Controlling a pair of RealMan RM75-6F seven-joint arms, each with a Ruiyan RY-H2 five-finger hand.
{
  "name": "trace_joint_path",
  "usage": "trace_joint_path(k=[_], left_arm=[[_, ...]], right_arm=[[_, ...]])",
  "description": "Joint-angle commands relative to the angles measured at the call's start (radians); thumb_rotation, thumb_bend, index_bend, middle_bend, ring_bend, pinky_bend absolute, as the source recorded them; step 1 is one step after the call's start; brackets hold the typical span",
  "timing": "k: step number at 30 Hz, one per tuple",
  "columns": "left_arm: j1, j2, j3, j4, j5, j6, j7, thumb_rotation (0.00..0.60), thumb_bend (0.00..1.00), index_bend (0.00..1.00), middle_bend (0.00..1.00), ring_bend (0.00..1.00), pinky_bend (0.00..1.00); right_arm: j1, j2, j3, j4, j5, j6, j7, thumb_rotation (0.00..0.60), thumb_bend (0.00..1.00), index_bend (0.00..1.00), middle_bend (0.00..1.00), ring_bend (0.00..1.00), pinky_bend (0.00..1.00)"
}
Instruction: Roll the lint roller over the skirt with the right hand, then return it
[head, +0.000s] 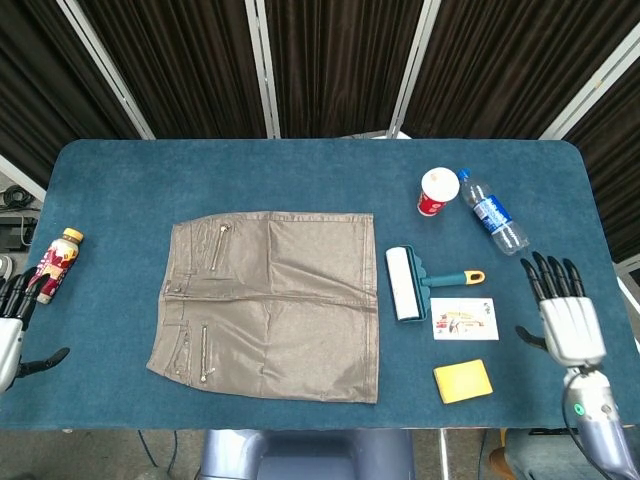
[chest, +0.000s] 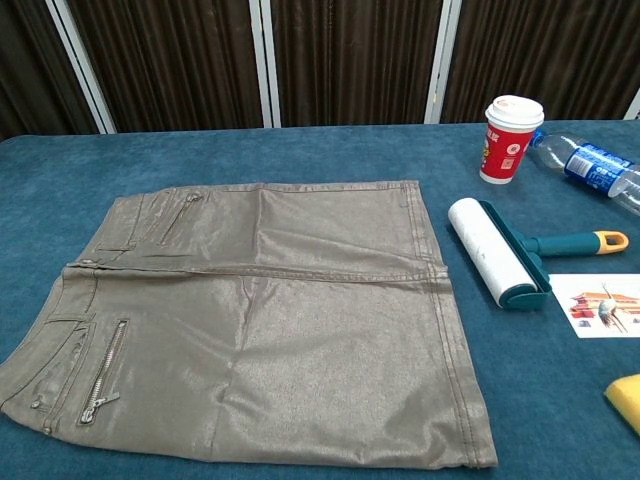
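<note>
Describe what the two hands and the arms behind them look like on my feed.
The right hand has black fingers on a pale silver-grey palm shell. It tapers to a blue-grey metallic wrist with a small green light. The left hand, cut by the frame edge, shows the same black fingers and a grey-white body. Neither appears in the chest view.

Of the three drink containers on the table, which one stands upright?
The red paper cup with the white lid stands upright; the water bottle and the small drink bottle lie on their sides.
</note>
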Motion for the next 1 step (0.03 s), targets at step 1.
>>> trace_joint_path(k=[1], left_arm=[[0.001,0.0,0.0,0.0,0.004,0.003,-0.002,0.6,0.0,0.0,0.0,0.0,0.0]], right_arm=[[-0.011,0.01,0.002,-0.002,-0.006,-0.001,0.003,0.6,0.0,0.0,0.0,0.0,0.0]])
